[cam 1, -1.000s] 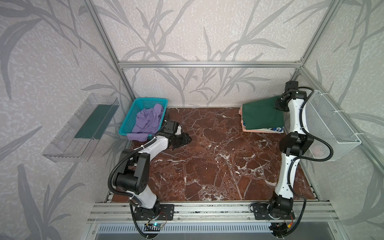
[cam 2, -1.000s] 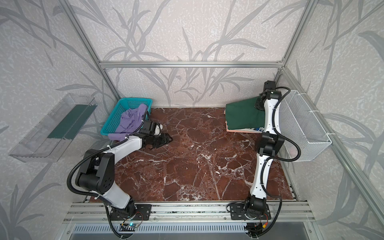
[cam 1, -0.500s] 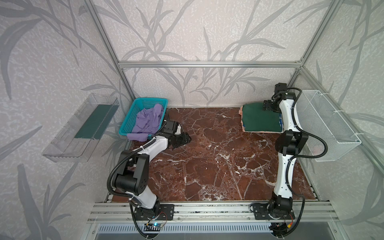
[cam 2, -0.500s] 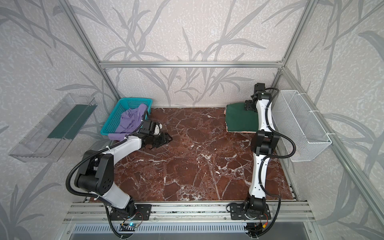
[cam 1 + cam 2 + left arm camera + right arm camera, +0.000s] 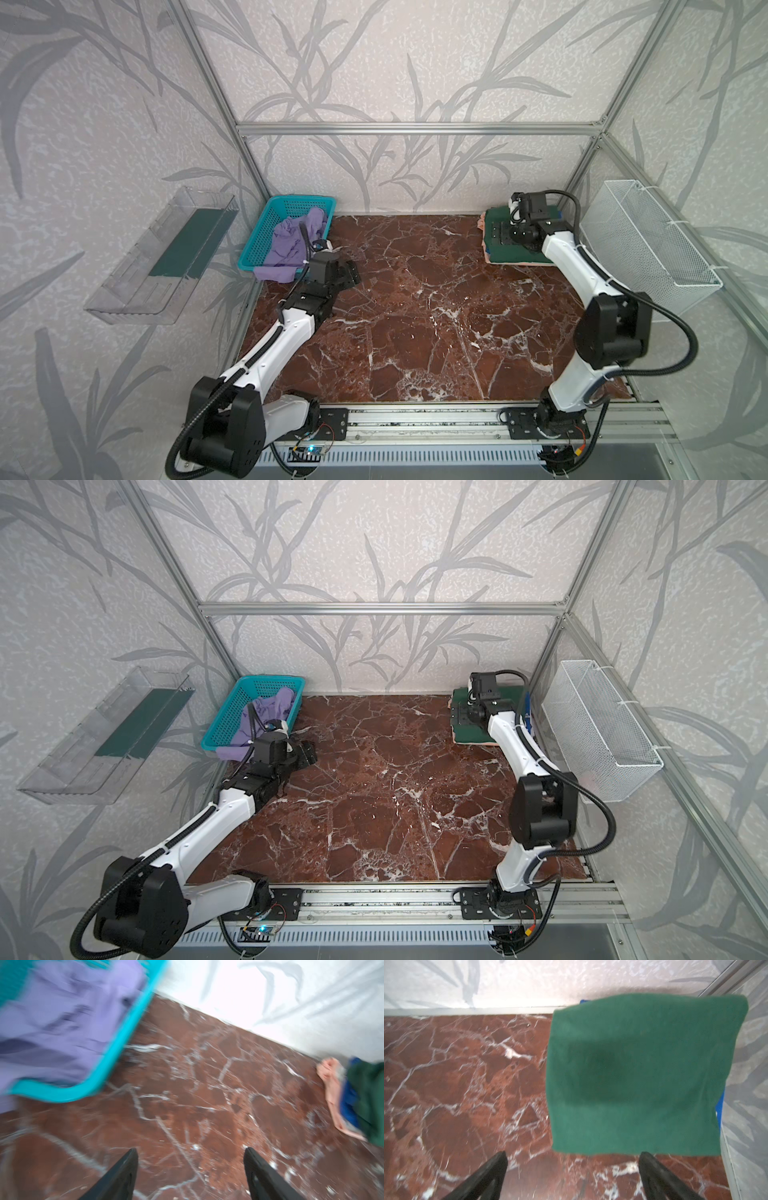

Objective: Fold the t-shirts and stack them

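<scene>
Peach t-shirt under green t-shirt: in left wrist view, not right

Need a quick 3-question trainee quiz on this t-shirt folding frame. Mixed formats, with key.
1. True or false: the dark green t-shirt lies folded on top of the royal blue t-shirt and the peach t-shirt.
2. Where is the lavender t-shirt? A) in the turquoise basket, spilling over its rim; B) under the dark green t-shirt; C) held by a gripper.
3. Fill in: the left gripper and the right gripper are both ____, with nothing between the fingers.
Key: 1 true; 2 A; 3 open.
</scene>
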### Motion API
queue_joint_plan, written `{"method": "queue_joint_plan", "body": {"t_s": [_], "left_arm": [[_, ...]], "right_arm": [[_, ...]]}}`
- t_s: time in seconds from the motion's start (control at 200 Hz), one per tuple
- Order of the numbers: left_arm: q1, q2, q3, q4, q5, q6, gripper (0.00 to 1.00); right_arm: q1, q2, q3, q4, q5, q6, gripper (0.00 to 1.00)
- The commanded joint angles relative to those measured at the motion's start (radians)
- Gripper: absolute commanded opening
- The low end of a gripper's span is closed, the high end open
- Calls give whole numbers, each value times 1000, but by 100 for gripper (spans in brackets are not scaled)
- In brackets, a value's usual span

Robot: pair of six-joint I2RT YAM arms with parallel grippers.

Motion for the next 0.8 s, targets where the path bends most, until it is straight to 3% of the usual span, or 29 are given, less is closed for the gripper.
{"method": "queue_joint_plan", "body": {"t_s": [0.0,0.045,0.095,0.23,0.33,0.465,0.615,0.74,0.795], "left_arm": [[17,-73,-90,143,-302,102,85],[27,-92,-131,191,-347,139,85],[41,-97,-164,228,-370,168,85],[64,-50,-205,270,-381,197,86],[76,-4,-243,343,-378,236,85],[93,49,-303,483,-369,294,86],[126,138,-363,677,-303,351,87],[134,184,-323,678,-267,406,87],[141,215,-311,709,-239,427,87]], "right_arm": [[-6,-187,-454,805,14,-4,99],[-7,-230,-625,1033,57,-4,99],[-5,-249,-707,1154,76,-4,99],[-3,-297,-733,965,121,-40,99],[-3,-337,-839,1080,164,-42,99],[-4,-382,-881,1040,214,-62,99],[-5,-390,-969,1146,253,-79,99],[-5,-320,-996,1224,264,-85,99],[-5,-341,-973,1140,252,-78,99]]}}
